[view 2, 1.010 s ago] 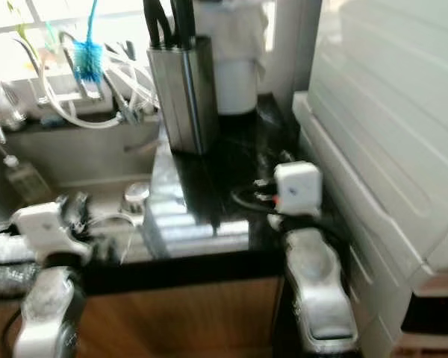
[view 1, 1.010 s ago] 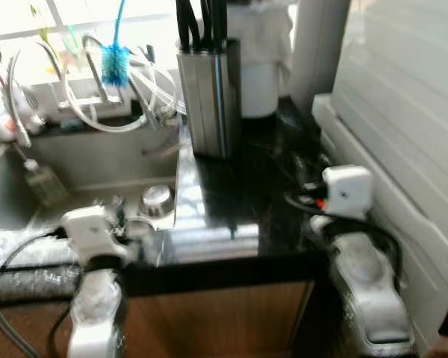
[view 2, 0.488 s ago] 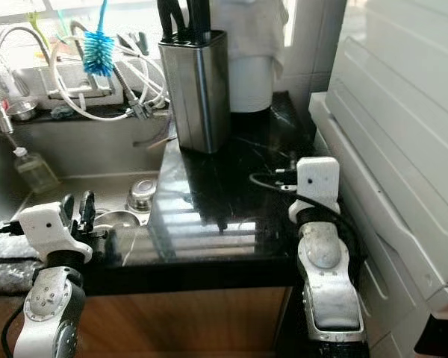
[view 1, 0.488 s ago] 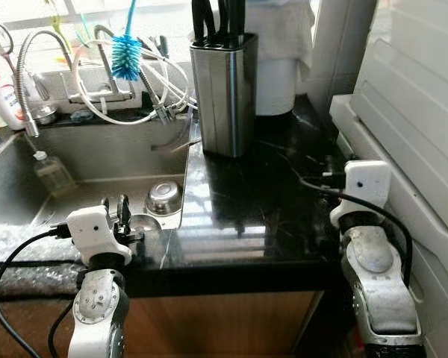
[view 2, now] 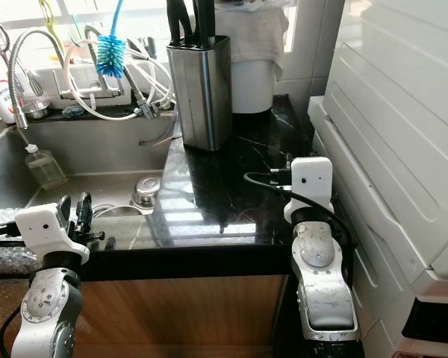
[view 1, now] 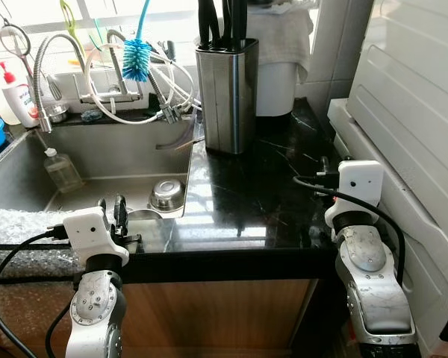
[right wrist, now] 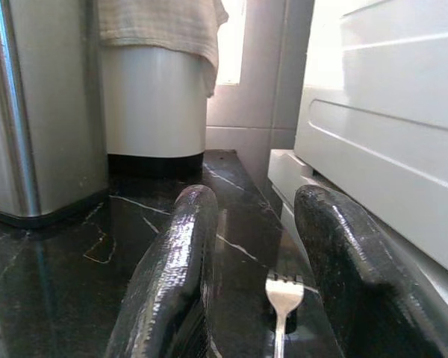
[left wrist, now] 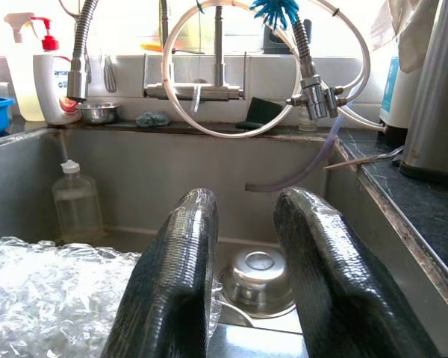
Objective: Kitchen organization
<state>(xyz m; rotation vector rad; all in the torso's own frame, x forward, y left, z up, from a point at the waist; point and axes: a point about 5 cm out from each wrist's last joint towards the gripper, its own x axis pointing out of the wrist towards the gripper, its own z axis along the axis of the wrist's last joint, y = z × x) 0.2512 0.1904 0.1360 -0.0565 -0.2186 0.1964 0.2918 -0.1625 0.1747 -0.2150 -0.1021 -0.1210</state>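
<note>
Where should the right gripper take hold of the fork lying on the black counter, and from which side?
The fork lies flat on the black counter, tines pointing away from the open right gripper, handle running back between its fingers. Probably best to grip the narrow handle just behind the tines, coming down from above, one finger on each side.

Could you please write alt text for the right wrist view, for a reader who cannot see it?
The right gripper, its two black fingers open, points across a black marble counter at a silver fork lying between the fingertips. Behind stand a steel knife block and a white container draped with a cloth.
</note>
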